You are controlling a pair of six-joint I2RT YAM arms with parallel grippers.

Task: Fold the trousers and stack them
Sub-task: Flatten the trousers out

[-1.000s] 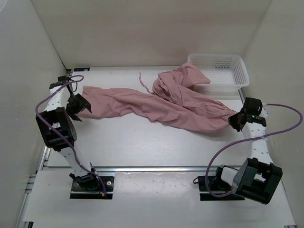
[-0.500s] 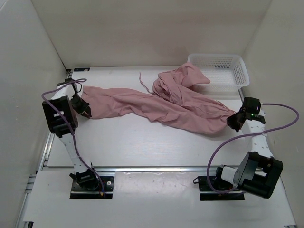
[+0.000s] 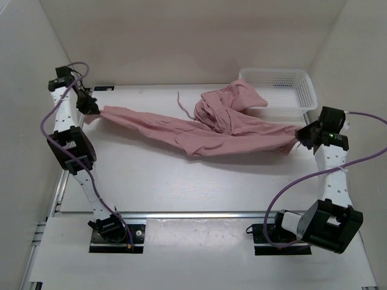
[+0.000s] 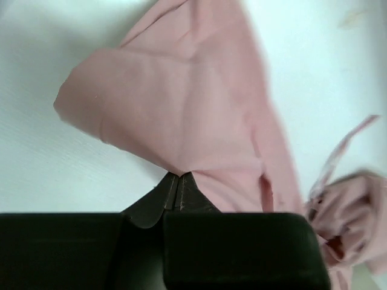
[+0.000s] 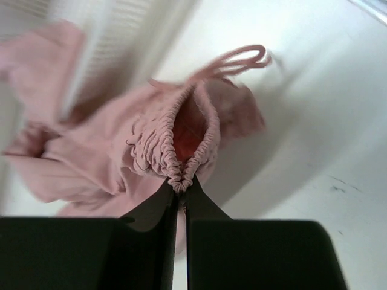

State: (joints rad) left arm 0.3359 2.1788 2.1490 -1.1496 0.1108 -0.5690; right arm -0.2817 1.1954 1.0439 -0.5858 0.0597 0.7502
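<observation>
The dusty-pink trousers (image 3: 199, 130) stretch across the table between both arms, bunched in a heap near the back middle. My left gripper (image 3: 95, 109) is shut on a leg end at the far left; the wrist view shows the trousers (image 4: 181, 115) pinched at the tips of the left gripper (image 4: 178, 176). My right gripper (image 3: 299, 134) is shut on the gathered elastic waistband at the right. In the right wrist view the ruffled trousers (image 5: 151, 145) edge sits between the tips of the right gripper (image 5: 181, 184), with a drawstring loop (image 5: 236, 57) beyond. Both held ends are lifted off the table.
A white mesh basket (image 3: 290, 90) stands at the back right, with part of the heap lying against its left front corner. White walls close in the table on the left, back and right. A loose drawstring (image 3: 181, 104) trails toward the back.
The left gripper shut on the leg end and lifted it back and left. The right gripper rose and moved back with the waistband. The cloth is pulled straighter between them.
</observation>
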